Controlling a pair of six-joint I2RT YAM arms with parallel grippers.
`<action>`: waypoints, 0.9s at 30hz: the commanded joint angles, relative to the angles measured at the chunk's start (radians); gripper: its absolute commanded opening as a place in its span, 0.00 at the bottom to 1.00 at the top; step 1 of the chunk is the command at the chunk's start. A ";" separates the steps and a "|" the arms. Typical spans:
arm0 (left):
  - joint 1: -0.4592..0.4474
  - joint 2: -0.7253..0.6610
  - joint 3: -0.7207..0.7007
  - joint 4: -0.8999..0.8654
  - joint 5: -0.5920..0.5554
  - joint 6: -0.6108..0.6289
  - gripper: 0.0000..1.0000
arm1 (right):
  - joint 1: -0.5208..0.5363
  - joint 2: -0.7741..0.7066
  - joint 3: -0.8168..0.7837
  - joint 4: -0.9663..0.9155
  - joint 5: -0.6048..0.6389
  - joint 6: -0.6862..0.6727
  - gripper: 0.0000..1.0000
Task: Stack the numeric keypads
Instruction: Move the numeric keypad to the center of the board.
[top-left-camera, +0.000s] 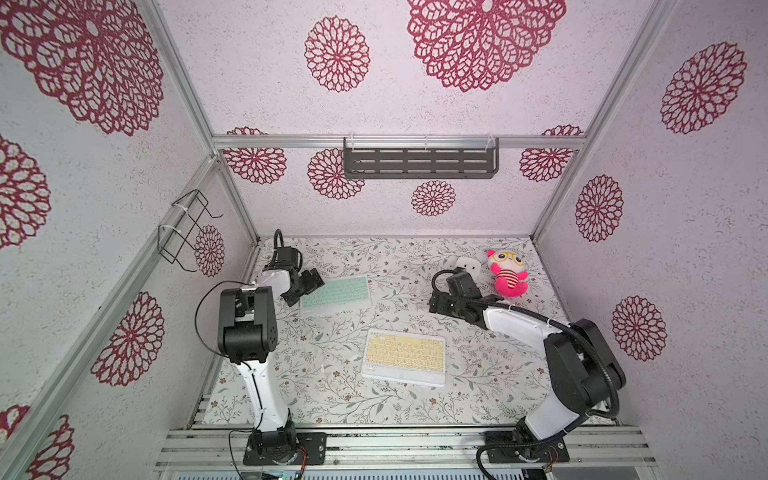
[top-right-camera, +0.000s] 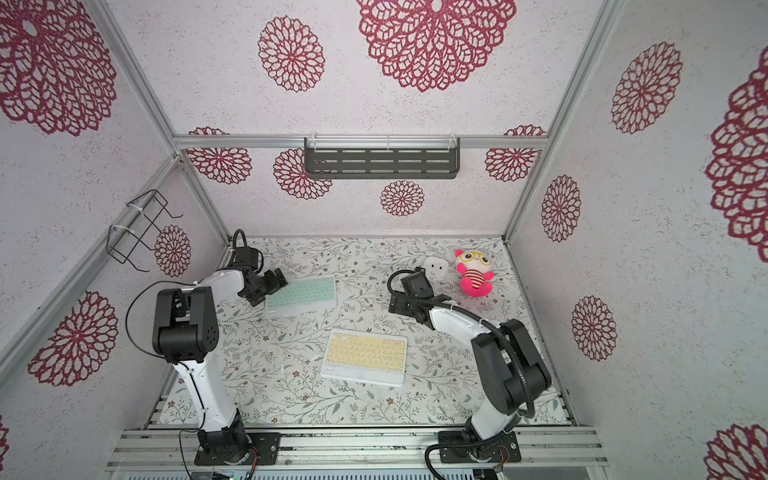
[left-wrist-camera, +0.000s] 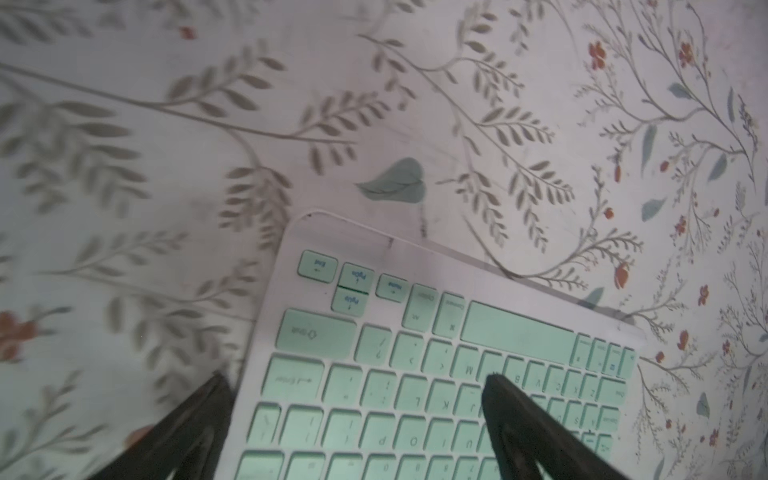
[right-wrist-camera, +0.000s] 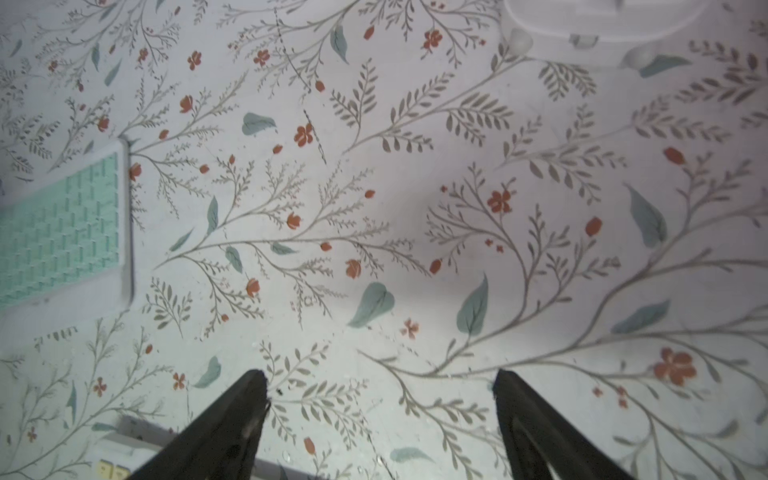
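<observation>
Keypad, mint, end between jaws of released left tool, right tool released, apart

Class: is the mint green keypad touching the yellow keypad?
Apart. In both top views, patterned table shows between the mint green keypad and the yellow keypad.

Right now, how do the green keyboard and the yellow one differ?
The mint green keypad lies farther back, the yellow keypad nearer the front, in the middle. The first has green keys, the second yellow. The open left tool straddles the green one's edge; no tool is over the yellow one. Both are flat, white-framed, similar in size.
</observation>
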 joint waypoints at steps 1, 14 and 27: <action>-0.087 0.037 0.021 -0.047 0.043 0.014 0.98 | -0.015 0.076 0.099 0.010 -0.072 -0.019 0.89; -0.284 0.075 0.056 0.011 0.021 -0.037 0.98 | -0.036 0.244 0.162 0.148 -0.184 -0.039 0.88; -0.323 0.131 0.161 -0.052 -0.141 -0.092 0.98 | -0.056 0.581 0.624 -0.020 -0.193 -0.249 0.89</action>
